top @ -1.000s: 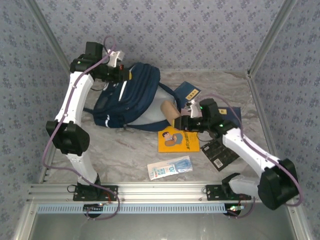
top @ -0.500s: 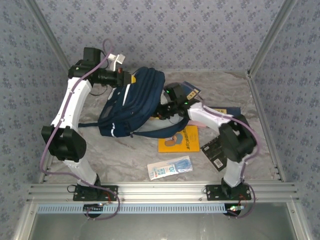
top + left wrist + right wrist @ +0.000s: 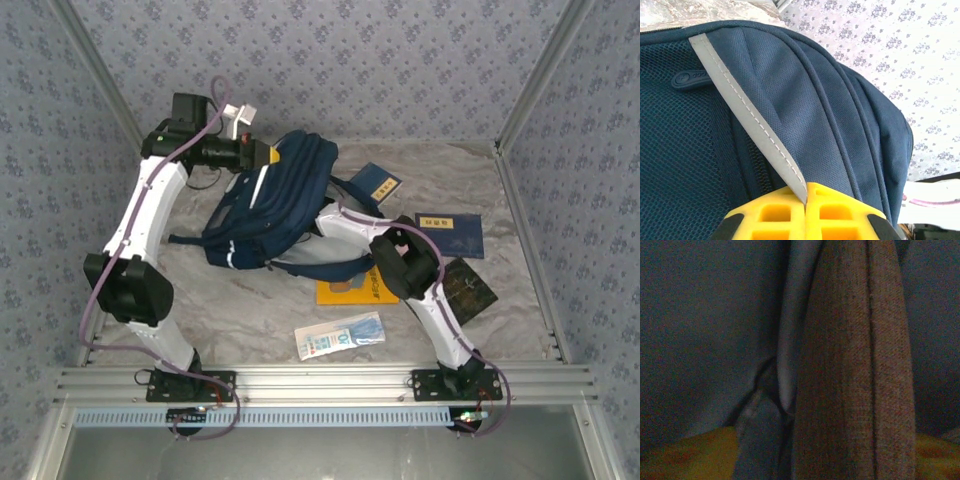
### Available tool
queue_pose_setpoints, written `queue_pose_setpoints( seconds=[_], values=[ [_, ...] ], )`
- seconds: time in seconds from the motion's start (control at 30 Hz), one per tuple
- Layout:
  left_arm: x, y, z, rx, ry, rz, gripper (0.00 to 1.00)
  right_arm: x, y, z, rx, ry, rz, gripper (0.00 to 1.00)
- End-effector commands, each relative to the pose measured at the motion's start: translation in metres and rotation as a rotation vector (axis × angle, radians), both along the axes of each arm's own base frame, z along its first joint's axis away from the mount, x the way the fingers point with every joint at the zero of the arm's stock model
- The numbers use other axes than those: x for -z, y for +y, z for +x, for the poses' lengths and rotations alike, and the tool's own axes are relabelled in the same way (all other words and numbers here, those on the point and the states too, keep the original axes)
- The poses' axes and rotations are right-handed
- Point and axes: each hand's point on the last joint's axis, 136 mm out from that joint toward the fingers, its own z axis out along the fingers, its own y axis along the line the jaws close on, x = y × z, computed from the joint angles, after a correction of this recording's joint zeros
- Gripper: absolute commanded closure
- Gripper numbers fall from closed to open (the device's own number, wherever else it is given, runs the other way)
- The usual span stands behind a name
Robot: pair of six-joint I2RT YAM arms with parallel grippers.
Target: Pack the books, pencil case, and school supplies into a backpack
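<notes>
Now the right gripper [image 3: 805, 452], outside a second ago, is deep inside the backpack [image 3: 275, 195]. Its jaws spread wide beside the tan pencil case [image 3: 855, 365], so this item seems delivered. The left gripper [image 3: 805, 205] pinches the backpack's stripe.

The backpack [image 3: 270, 200] swallows the right end effector [image 3: 810, 460] in murky dark; its strap and the right arm [image 3: 415, 265] cover half the orange book [image 3: 345, 292].

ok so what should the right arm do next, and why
Probably draw the right gripper back out of the backpack: its jaws look spread around the tan pencil case in the dark interior, so it seems let go, while the left gripper pinches the reflective stripe, holding the backpack up.
</notes>
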Motion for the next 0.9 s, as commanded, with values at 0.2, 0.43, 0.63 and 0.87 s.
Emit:
queue_pose_setpoints(
  seconds=[0.2, 0.43, 0.63, 0.87],
  values=[
    [-0.059, 0.029, -0.001, -0.093, -0.217, -0.031, 1.0, -0.027, -0.026, 0.0, 0.032, -0.14, -0.119, 0.16],
    [-0.032, 0.052, 0.003, -0.196, -0.171, 0.041, 1.0, -0.048, -0.078, -0.007, 0.066, -0.319, -0.293, 0.0],
    [-0.014, 0.081, 0.002, -0.343, -0.163, 0.187, 1.0, -0.083, -0.139, -0.003, 0.184, -0.508, -0.481, 0.0],
    [0.0, 0.105, 0.001, -0.441, -0.172, 0.324, 1.0, -0.14, -0.193, -0.021, 0.264, -0.735, -0.781, 0.0]
  ],
)
